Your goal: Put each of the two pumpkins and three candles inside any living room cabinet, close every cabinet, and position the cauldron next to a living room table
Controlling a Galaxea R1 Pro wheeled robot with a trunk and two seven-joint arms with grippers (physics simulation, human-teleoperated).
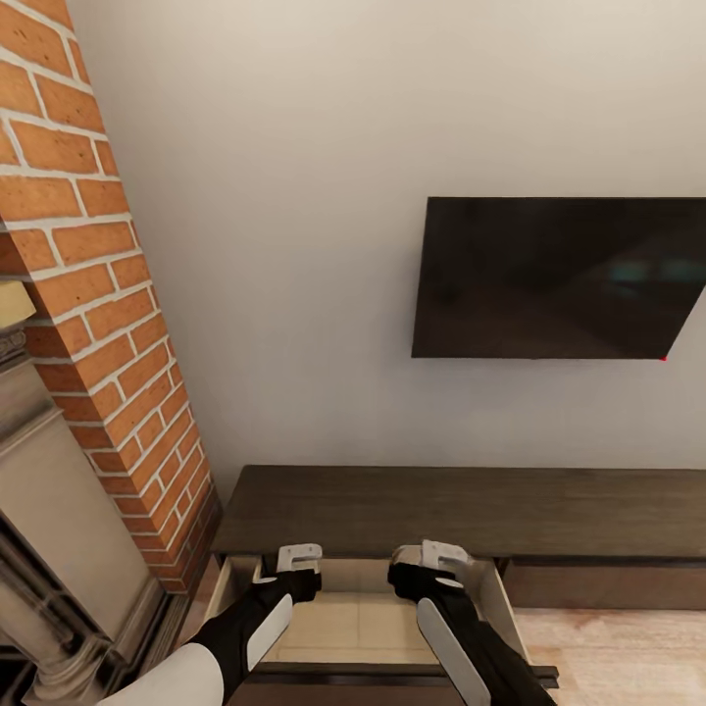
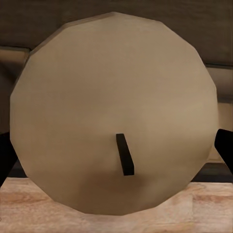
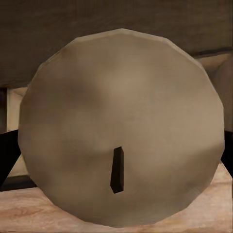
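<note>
We hold a candle in our left gripper and another candle in our right gripper, over the cabinet's open drawer.

Simulated living room of a home.

A dark flat-screen television hangs on a plain pale wall at the far right. Below it runs a long low dark-brown wood cabinet with one pale beige drawer pulled open. A red brick chimney column stands at left above a stone fireplace surround. Light wood flooring lies near right.
</note>
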